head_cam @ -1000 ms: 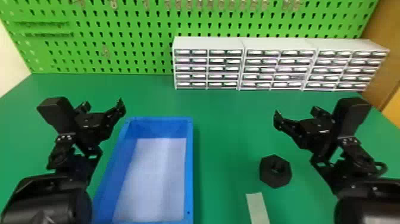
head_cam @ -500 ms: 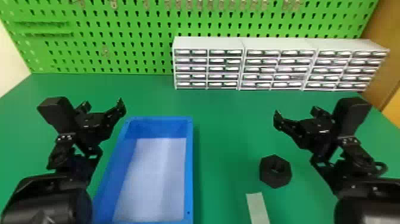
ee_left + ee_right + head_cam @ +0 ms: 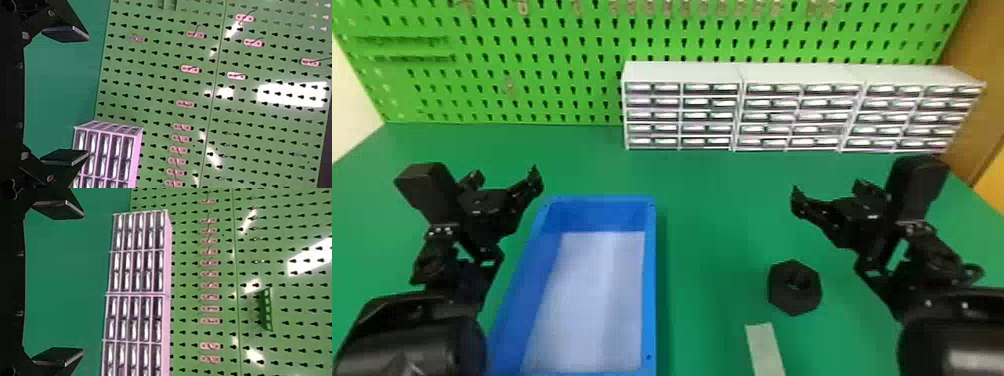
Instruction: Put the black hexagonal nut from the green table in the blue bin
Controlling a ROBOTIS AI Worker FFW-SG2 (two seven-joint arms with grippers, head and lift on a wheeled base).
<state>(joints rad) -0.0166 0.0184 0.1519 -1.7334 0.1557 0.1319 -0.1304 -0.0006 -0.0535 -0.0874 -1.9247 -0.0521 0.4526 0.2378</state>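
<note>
Only the right arm shifted slightly since the earlier head frames: left arm, nut and bin match.

Left pincer (image 3: 87,96) open, nothing between its fingers. Right pincer (image 3: 82,282) same, spread wide, empty. Both are up over the bench (image 3: 712,200), one to each side, level-ish and facing forward. Reads as a ready pose: room to drop onto the work without clipping the bin wall.

Black hexagonal nut (image 3: 793,292) lies on the bench, hole facing up, to the right of the bin and apart from it, just beyond the far end of a pale strip (image 3: 764,350). Strip might be a placement mark, guessing. Nut sits nearer the right arm, so that's the sensible one to pick: down and inward, fingers across opposite flats, then lift over the near side wall. Risk: grabbing on corners, nut twists.

Containers: blue bin (image 3: 650,300) is open-topped, upright, long side running away from the robot, beside the left arm. Pale bottom visible, no nut in it. Placement gives a short sideways carry. White drawer units (image 3: 742,115) stand in a row against the pegboard (image 3: 532,50); drawer contents, can't tell. Pick not started.
</note>
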